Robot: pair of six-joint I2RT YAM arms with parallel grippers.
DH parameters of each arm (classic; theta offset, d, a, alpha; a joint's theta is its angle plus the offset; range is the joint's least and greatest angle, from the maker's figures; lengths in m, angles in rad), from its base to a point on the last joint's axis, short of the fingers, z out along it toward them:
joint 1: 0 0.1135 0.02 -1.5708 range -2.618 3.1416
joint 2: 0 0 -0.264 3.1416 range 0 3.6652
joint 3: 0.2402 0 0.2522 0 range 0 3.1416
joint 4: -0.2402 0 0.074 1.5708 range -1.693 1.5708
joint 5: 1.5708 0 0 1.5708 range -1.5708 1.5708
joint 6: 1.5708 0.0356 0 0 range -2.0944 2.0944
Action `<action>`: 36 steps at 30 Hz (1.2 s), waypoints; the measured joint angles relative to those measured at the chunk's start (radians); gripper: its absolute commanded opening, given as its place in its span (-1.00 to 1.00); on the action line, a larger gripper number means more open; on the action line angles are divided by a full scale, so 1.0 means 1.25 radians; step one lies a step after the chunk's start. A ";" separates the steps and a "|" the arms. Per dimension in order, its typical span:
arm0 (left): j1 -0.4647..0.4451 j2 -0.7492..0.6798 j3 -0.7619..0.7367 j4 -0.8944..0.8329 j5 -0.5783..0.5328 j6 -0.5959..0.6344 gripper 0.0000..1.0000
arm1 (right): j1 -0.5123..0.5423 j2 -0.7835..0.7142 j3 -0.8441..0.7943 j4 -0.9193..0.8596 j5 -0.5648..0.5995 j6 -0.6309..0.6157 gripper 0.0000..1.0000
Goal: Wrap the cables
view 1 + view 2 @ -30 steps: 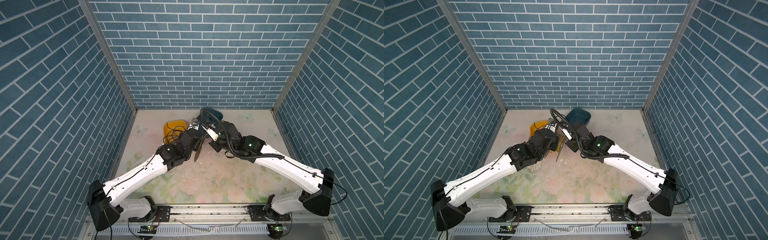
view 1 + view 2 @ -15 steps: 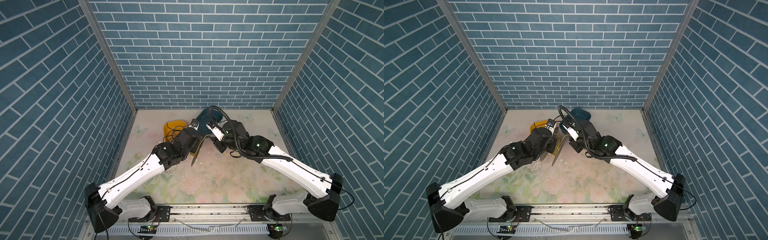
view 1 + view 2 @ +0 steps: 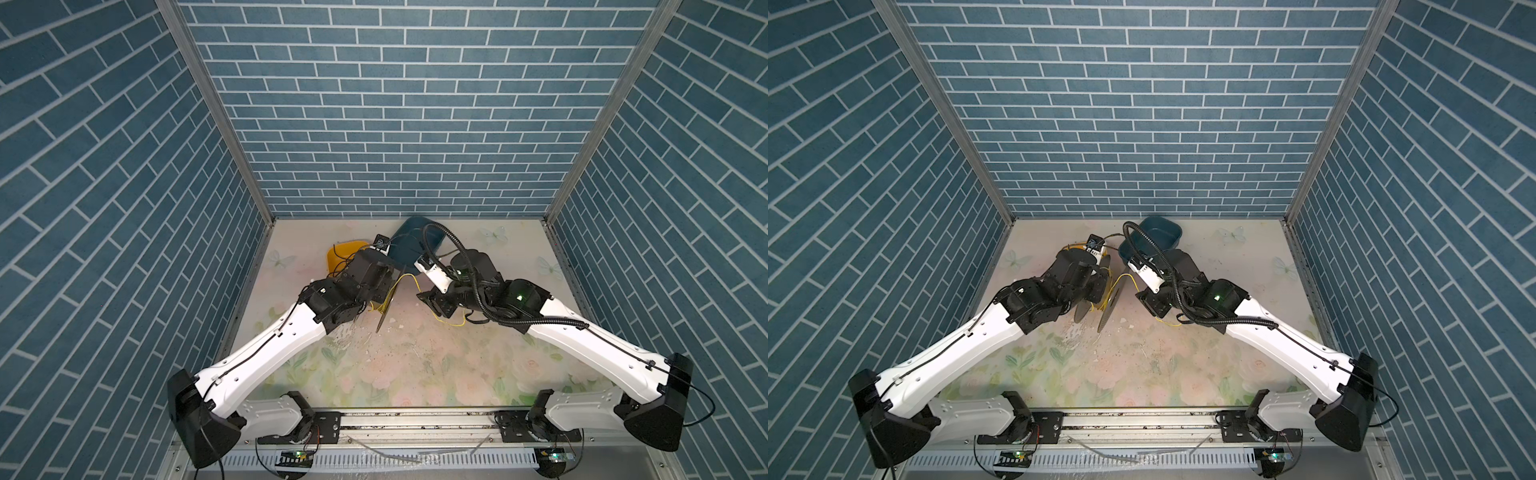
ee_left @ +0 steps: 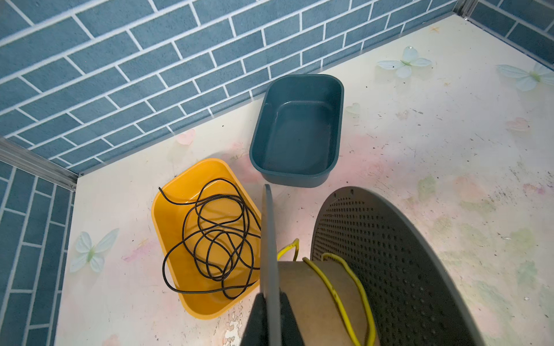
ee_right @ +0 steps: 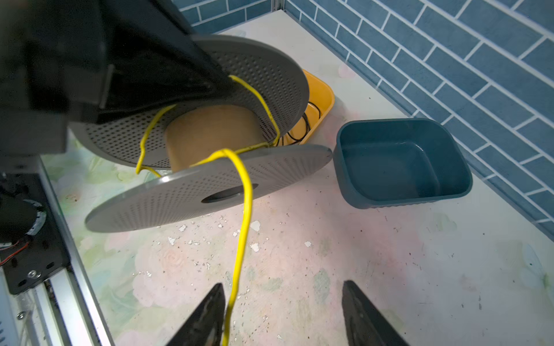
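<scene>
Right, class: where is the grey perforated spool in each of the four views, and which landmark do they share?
In a top view: spool edge-on, near the centre.
In a top view: spool likewise, both flanges showing.
Left wrist: spool close to the lens.
Right wrist: spool close up, hub hole visible.
Shared landmark: the dark blue tub.

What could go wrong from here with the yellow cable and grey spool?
1. The right gripper stands open; the thin yellow cable runs past one finger, unclamped, so the loose turns on the brown cardboard core may slacken and slip.
2. The cable crosses over the rim of the grey perforated plastic spool, so it may snag or wind outside the flange.
3. The left gripper pinches only one thin flange; the spool might twist.
</scene>
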 measured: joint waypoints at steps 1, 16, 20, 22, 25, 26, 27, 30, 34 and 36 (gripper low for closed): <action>0.005 0.000 0.000 -0.002 0.005 0.000 -1.00 | 0.000 -0.003 -0.005 0.002 -0.009 0.000 0.33; 0.034 -0.001 0.018 -0.033 0.055 -0.002 -1.00 | -0.002 -0.003 -0.071 0.018 -0.095 0.019 -0.23; 0.043 -0.002 0.019 -0.040 0.068 -0.009 -1.00 | -0.002 -0.003 -0.102 0.021 -0.097 0.033 -0.58; 0.048 -0.002 0.020 -0.039 0.071 -0.012 -1.00 | -0.002 -0.004 -0.114 0.021 -0.092 0.038 -0.76; 0.052 -0.002 0.020 -0.040 0.077 -0.015 -1.00 | -0.002 -0.011 -0.123 0.021 -0.080 0.042 -0.92; 0.052 -0.002 0.020 -0.040 0.080 -0.016 -1.00 | -0.002 -0.016 -0.124 0.022 -0.075 0.041 -0.99; 0.052 -0.002 0.021 -0.040 0.084 -0.017 -1.00 | -0.002 -0.022 -0.124 0.021 -0.069 0.041 -1.00; 0.052 -0.002 0.021 -0.039 0.091 -0.018 -1.00 | -0.002 -0.037 -0.124 0.021 -0.044 0.041 -1.00; 0.052 -0.002 0.021 -0.039 0.091 -0.018 -1.00 | -0.004 -0.047 -0.124 0.021 -0.003 0.039 -1.00; 0.052 -0.002 0.020 -0.039 0.091 -0.016 -1.00 | -0.007 -0.052 -0.123 0.021 0.017 0.038 -1.00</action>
